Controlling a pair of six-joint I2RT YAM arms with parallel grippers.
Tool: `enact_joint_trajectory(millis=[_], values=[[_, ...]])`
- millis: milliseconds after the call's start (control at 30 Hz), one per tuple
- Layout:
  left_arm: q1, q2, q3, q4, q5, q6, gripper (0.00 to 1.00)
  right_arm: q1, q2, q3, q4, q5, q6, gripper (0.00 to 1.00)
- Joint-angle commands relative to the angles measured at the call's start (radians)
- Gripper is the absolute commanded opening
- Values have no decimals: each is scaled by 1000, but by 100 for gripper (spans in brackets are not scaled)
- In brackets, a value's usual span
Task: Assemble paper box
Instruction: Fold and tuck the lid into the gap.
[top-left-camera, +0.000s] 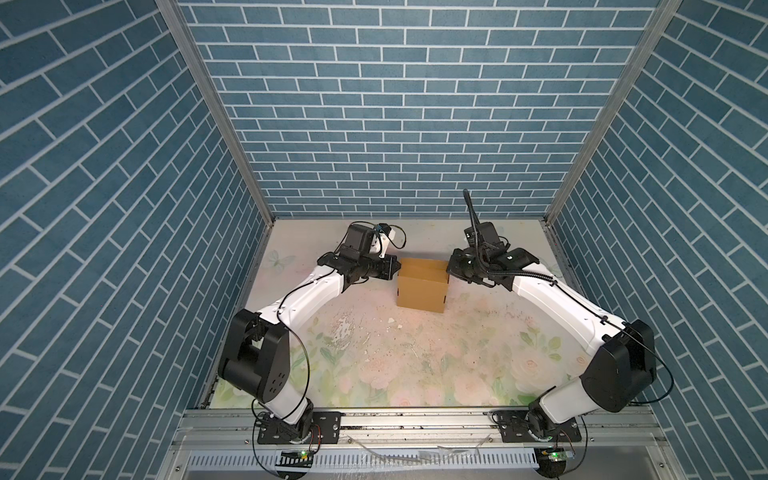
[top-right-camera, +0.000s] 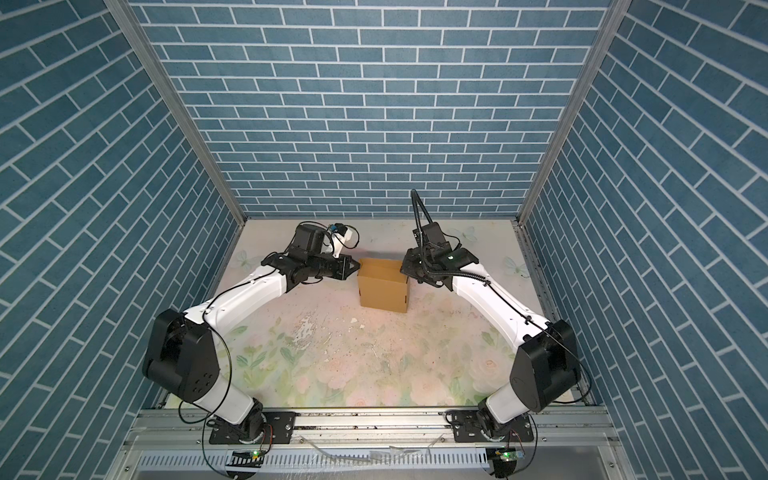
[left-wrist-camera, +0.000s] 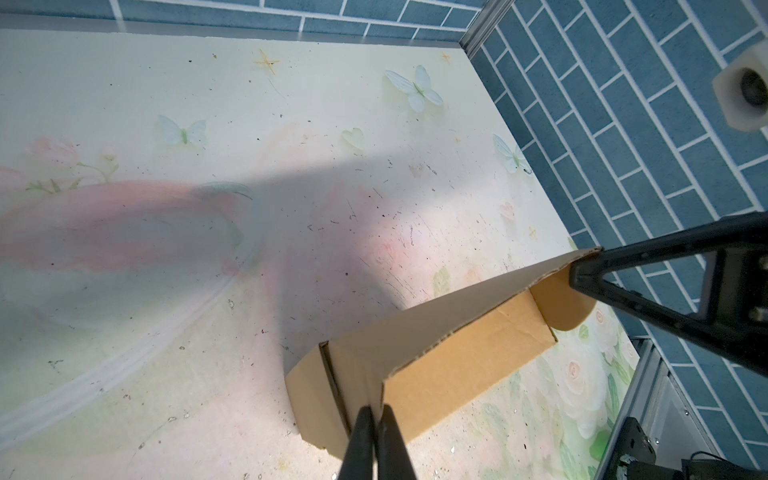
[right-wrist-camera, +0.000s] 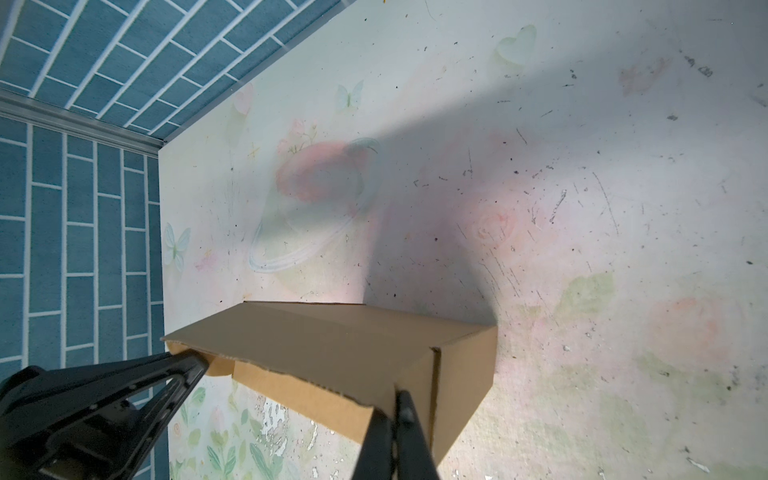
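Observation:
The paper box (top-left-camera: 422, 293) (top-right-camera: 383, 291), plain tan cardboard, stands at the back middle of the table with its top panel raised. My left gripper (top-left-camera: 397, 267) (top-right-camera: 356, 266) is at its upper left corner, my right gripper (top-left-camera: 449, 270) (top-right-camera: 403, 268) at its upper right corner. In the left wrist view the left gripper (left-wrist-camera: 376, 409) is shut on the edge of the paper box (left-wrist-camera: 457, 353), and the right gripper (left-wrist-camera: 582, 270) pinches the far corner. In the right wrist view the right gripper (right-wrist-camera: 395, 399) is shut on the corner of the paper box (right-wrist-camera: 332, 332), with the left gripper (right-wrist-camera: 199, 361) at the other end.
The floral table mat (top-left-camera: 415, 365) is scuffed, with small white flecks (top-left-camera: 390, 320) in front of the box. Blue brick walls (top-left-camera: 374, 124) close in the back and both sides. An aluminium rail (top-left-camera: 415, 419) runs along the front edge between the arm bases.

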Motion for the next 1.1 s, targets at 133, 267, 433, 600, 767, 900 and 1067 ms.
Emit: enact_joint_trajectory(millis=[133, 267, 433, 600, 767, 900, 1067], values=[[-22, 41, -15, -68, 22, -5, 7, 10, -40, -34, 5, -9, -48, 6], [-21, 46, -18, -65, 22, -5, 7, 10, -71, -87, 38, 15, -47, 6], [-24, 50, -28, -56, 15, -2, 7, 31, -76, -130, 90, 40, -38, 6], [-24, 50, -30, -56, -2, 16, 7, 63, -89, -166, 140, 93, -30, 6], [-24, 53, -28, -57, -14, 31, 7, 76, -119, -201, 164, 124, -35, 12], [-25, 56, -26, -58, -20, 38, 7, 78, -148, -222, 167, 121, -45, 19], [-24, 59, -25, -59, -25, 49, 7, 78, -175, -218, 153, 105, -79, 22]])
